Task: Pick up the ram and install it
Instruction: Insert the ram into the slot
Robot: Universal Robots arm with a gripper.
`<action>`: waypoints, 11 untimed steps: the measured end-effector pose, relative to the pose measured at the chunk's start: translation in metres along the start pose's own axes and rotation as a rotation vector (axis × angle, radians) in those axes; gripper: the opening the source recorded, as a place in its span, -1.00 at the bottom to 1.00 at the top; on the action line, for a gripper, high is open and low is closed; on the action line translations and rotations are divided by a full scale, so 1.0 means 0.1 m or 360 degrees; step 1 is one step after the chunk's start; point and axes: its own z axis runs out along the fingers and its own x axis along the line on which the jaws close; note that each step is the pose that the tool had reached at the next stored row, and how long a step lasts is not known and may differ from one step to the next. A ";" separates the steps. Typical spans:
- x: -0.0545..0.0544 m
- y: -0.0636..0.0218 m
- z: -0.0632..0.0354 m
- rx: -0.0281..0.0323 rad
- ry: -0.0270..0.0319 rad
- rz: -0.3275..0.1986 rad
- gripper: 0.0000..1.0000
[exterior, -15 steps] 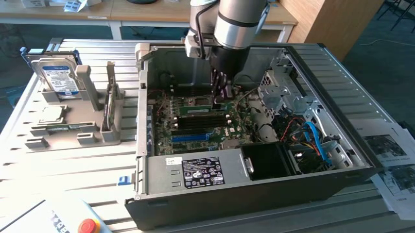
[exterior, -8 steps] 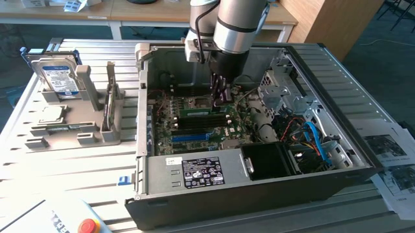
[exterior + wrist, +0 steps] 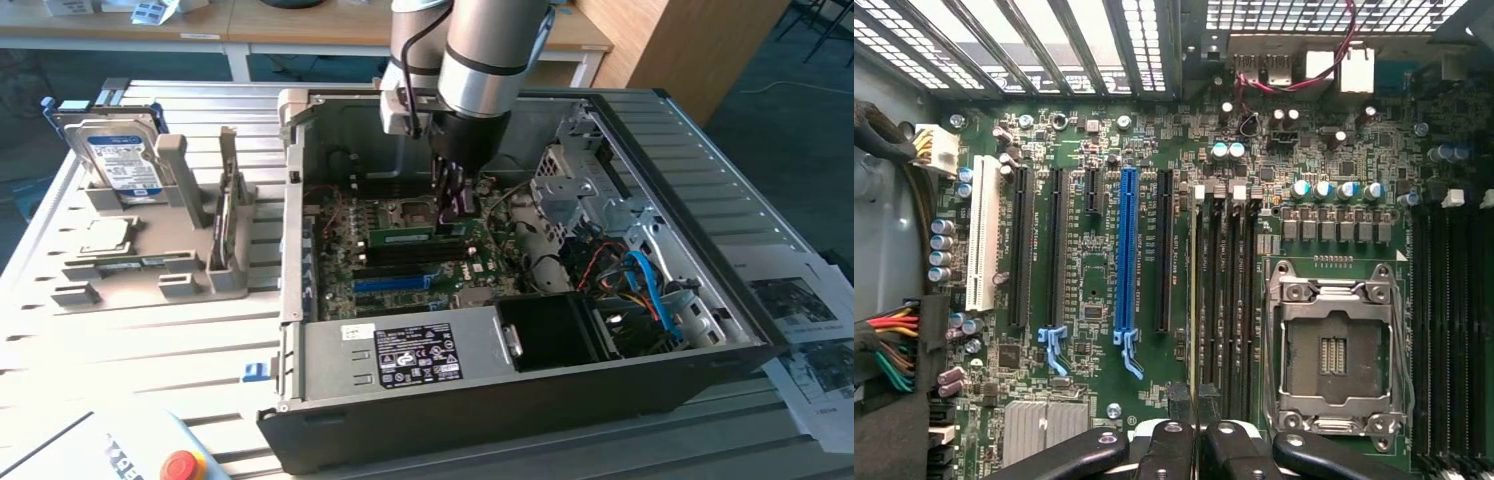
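The ram point(image 3: 1193, 290) shows edge-on as a thin green-yellow line along the black memory slots point(image 3: 1224, 300), beside the CPU socket point(image 3: 1339, 350). My gripper point(image 3: 1194, 425) is shut on it, its dark fingers point(image 3: 1166, 450) pressed close on either side. In the exterior view my gripper point(image 3: 457, 208) reaches down into the open computer case point(image 3: 747, 330), and the ram point(image 3: 400, 237) is a green strip lying level just above the motherboard point(image 3: 387, 290), toward the exterior view's left of the fingertips. Whether it is seated in the slot I cannot tell.
A long blue slot point(image 3: 1126, 250) and black card slots lie beside the memory slots. The power supply point(image 3: 400, 355) and coloured cables point(image 3: 641, 285) fill the case's near side. At the exterior view's left a grey holder point(image 3: 174, 270) carries a hard drive point(image 3: 120, 160).
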 end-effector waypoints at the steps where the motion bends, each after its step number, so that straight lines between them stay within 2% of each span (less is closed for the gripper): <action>1: 0.00 0.000 0.000 -0.00001 0.00000 0.0000 -0.76; 11: 0.00 -0.003 0.045 0.00000 -0.00002 0.0000 -0.76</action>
